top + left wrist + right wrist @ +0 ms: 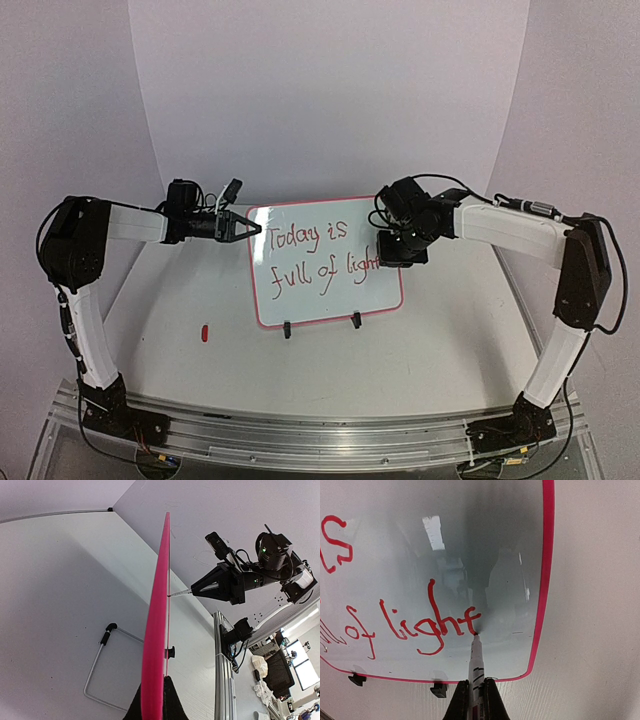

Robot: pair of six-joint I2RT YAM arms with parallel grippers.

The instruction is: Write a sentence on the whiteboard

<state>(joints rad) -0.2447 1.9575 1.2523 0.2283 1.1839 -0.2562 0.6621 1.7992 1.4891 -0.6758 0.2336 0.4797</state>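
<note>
Top view, left gripper [252,229]: closed on the upper left edge of the whiteboard [365,290], which stands on the surface [420,370] directly ahead of its fingertips.
Top view, right gripper [390,255]: at the board's right side, covering the end of the sentence [305,252]; "Today is / full of ligh" reads clear of it.
Top view, small red item [204,333]: on the surface, well apart from the left gripper, nearer the arm bases; possibly a cap.
Left wrist view, grip: jaws pinch the red-pink frame, seen edge-on between them; the right gripper faces the written side.
Right wrist view, grip: jaws closed on the marker [476,667], which projects straight ahead.
Right wrist view, tip: touching the foot of the "t" in "light"; black clip feet [439,689] to the left of the fingers.
Step in hand: final letter; the text appears complete.
Next move: calls for drawing the tip straight back off the glossy face, without sideways drag that could smear.
</note>
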